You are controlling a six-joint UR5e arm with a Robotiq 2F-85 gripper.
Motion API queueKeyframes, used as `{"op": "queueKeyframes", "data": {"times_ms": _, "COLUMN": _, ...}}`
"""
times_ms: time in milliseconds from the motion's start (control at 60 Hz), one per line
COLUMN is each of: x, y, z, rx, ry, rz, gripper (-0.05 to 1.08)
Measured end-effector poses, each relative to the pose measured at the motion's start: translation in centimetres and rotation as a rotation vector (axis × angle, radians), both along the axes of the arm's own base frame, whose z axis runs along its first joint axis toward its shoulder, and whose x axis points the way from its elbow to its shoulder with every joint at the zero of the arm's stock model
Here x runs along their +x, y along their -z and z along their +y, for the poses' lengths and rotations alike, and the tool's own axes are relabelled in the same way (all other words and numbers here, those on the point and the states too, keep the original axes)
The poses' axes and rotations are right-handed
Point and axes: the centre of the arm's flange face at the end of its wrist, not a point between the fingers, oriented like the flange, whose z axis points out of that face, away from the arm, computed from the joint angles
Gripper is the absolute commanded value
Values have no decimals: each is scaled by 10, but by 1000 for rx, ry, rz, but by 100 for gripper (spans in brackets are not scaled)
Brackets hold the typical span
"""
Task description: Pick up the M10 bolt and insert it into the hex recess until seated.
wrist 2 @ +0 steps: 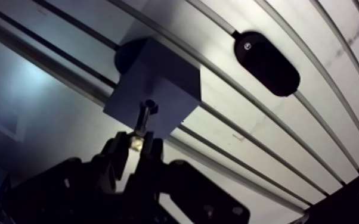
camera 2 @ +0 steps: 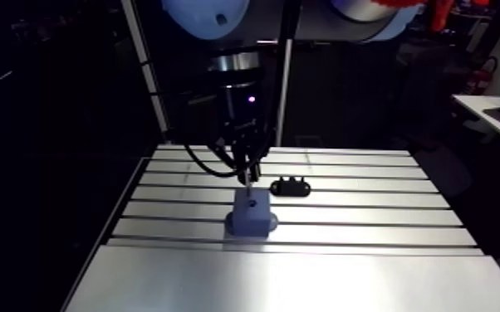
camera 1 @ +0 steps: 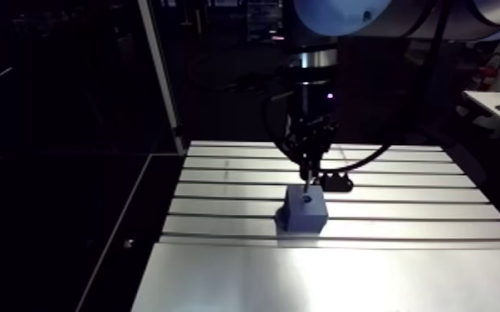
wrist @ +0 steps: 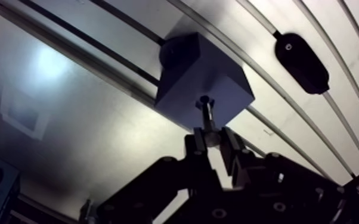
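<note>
Alignment was the concern at this step. The hand (wrist: pixel 212 138) was clenched on the head of the slim metal M10 bolt (wrist: pixel 206 119), whose shank pointed down at the blue-grey cube-shaped block (wrist: pixel 203 71) standing on the slotted aluminium surface (wrist: pixel 86 119). In the wrist view the bolt tip sat at the mouth of the small dark hex recess (wrist: pixel 204 99) in the block's top face; I could not tell whether it had entered. I judged the insertion as barely begun.

To do it well, I would hold the shank vertical and centred over the recess, descend slowly, and stop on firm resistance. A tilted shank could jam on the rim or push the block along the slots. I would release only once the bolt stood seated.

A black oblong part (wrist: pixel 301 62) lay near the block, not touching it, clear of the path. I could read no brand, label or writing on any of these items.
</note>
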Motion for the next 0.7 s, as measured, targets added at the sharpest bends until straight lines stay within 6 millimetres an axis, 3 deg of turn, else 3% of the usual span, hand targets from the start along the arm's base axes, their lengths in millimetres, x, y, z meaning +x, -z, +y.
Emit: {"op": "queueKeyframes", "data": {"times_ms": 700, "x": 2, "y": 9, "z": 0, "rx": -1, "ry": -1, "rz": -14, "gripper": 75}}
